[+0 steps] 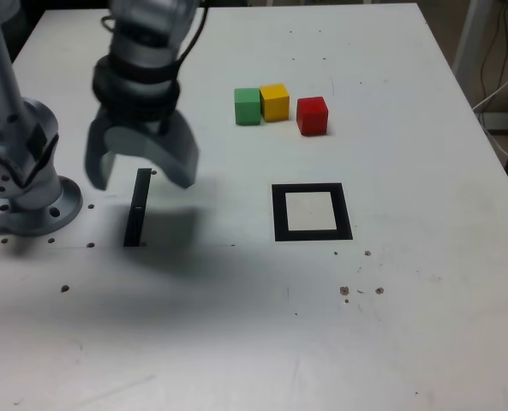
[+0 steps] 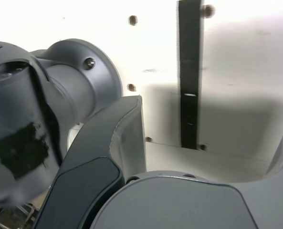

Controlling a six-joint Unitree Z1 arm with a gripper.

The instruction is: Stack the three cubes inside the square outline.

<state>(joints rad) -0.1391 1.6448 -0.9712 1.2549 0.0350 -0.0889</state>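
Three cubes sit in a row on the white table toward the back: green [image 1: 247,106], yellow [image 1: 274,101] touching it, and red [image 1: 312,116] a little apart on the exterior view's right. The square outline [image 1: 312,211], black tape with a pale centre, lies nearer the front, below the red cube. My gripper [image 1: 140,175] hangs open and empty above the table at the exterior view's left, well away from the cubes. In the wrist view both fingers show, with nothing between the jaws.
A narrow black tape strip [image 1: 137,208] [image 2: 189,76] lies under the gripper. The arm's grey base [image 1: 26,184] [image 2: 60,90] stands at the exterior view's left edge. Small dark specks [image 1: 361,289] dot the table. Cables [image 1: 498,77] hang past the table's right edge.
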